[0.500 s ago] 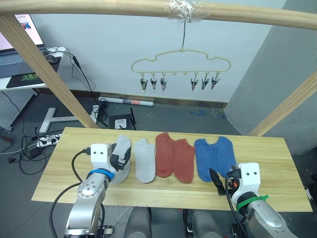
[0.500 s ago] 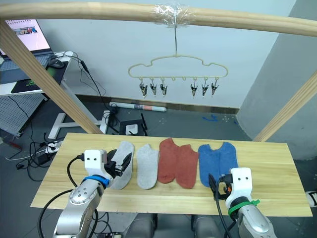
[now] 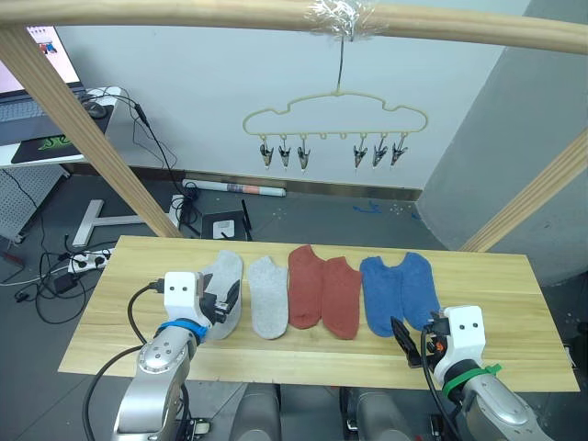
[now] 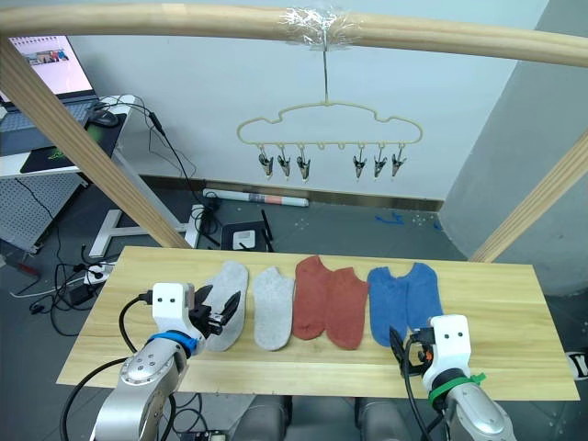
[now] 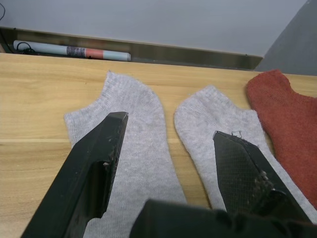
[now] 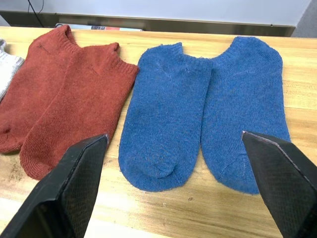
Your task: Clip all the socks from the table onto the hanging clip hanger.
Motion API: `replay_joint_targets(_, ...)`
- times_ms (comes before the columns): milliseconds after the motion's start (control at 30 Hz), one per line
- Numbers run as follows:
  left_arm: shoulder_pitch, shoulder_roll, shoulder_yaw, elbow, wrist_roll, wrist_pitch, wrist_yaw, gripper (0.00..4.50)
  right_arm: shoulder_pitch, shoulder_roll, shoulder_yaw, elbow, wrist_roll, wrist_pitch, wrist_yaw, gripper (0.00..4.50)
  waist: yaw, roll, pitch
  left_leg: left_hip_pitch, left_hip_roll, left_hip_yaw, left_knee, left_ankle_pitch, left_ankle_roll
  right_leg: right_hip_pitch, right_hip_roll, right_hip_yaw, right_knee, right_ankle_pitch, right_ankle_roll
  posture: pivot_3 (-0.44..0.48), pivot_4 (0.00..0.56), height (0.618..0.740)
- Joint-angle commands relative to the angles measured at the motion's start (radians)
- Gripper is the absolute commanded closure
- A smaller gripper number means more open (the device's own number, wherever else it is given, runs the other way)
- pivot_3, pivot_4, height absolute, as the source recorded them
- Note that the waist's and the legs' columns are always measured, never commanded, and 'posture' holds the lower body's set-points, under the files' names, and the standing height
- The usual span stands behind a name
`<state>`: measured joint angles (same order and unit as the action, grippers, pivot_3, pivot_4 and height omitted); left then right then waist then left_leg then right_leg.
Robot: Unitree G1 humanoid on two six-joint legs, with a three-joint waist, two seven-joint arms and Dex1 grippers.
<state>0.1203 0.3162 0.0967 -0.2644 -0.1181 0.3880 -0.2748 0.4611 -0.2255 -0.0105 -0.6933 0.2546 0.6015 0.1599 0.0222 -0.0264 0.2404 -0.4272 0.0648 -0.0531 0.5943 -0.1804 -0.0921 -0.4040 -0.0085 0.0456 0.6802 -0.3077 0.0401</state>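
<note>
Six socks [image 3: 322,292] lie in a row mid-table [image 3: 496,349], long axes running front to back, cuffs toward the clip hanger [image 3: 336,124] overhead. Left gripper [image 5: 168,144], fingers apart, hovers over the grey pair; right gripper [image 6: 181,183], fingers wide apart, hovers before the blue pair.

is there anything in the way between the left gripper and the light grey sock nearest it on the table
Nothing visible. The left gripper is open, its black fingers straddling the outermost light grey knit sock on the pale wooden table, with only bare air between them. The second grey sock lies beside it, apart.
</note>
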Motion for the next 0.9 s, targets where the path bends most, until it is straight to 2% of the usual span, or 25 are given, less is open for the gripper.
replay_joint_targets(33, 0.001, 0.011, 0.015, -0.035, -0.008, -0.002, -0.008, 1.38, 0.014, -0.001, -0.012, -0.009, -0.001, -0.026, 0.007, 0.0, 0.0, 0.0, 0.0, 0.0, 0.0, 0.0, 0.0, 0.0, 0.0, 0.0, 0.0, 0.0, 0.0, 0.0, 0.0, 0.094, 0.265, 0.74)
replay_joint_targets(233, -0.006, 0.009, 0.012, -0.029, -0.009, -0.024, -0.015, 1.38, 0.025, -0.001, -0.006, -0.011, -0.003, -0.032, 0.01, 0.0, 0.0, 0.0, 0.001, 0.0, 0.0, 0.0, 0.0, 0.0, 0.0, 0.0, 0.0, 0.0, 0.0, 0.0, 0.0, 0.093, 0.266, 0.74)
replay_joint_targets(367, -0.072, -0.008, 0.002, -0.007, -0.01, -0.045, -0.015, 1.38, -0.032, -0.029, -0.039, -0.028, 0.019, 0.012, 0.027, 0.0, 0.0, 0.001, 0.002, 0.0, 0.0, 0.0, 0.0, 0.0, 0.0, 0.0, 0.0, 0.0, 0.0, 0.0, 0.0, 0.086, 0.265, 0.74)
replay_joint_targets(533, -0.175, -0.021, -0.006, 0.045, 0.003, -0.078, -0.007, 1.38, -0.203, -0.145, -0.123, -0.077, 0.13, 0.203, 0.095, 0.0, -0.001, 0.001, 0.003, 0.0, 0.0, 0.001, 0.004, 0.0, 0.0, 0.001, 0.0, 0.002, 0.0, 0.002, 0.002, 0.073, 0.263, 0.74)
replay_joint_targets(667, -0.286, -0.05, -0.016, 0.101, 0.02, -0.108, 0.03, 1.38, -0.393, -0.253, -0.176, -0.08, 0.225, 0.324, 0.157, 0.0, -0.001, 0.001, 0.003, -0.001, 0.0, 0.0, 0.004, 0.0, 0.0, 0.0, 0.001, 0.001, 0.0, 0.002, 0.003, 0.073, 0.255, 0.74)
replay_joint_targets(900, -0.441, -0.098, -0.049, 0.188, 0.054, -0.171, 0.069, 1.38, -0.701, -0.372, -0.158, -0.067, 0.313, 0.446, 0.205, 0.0, 0.0, 0.0, 0.004, -0.004, -0.001, -0.001, 0.006, 0.0, 0.0, 0.0, 0.001, 0.0, 0.0, 0.005, 0.002, 0.069, 0.259, 0.74)
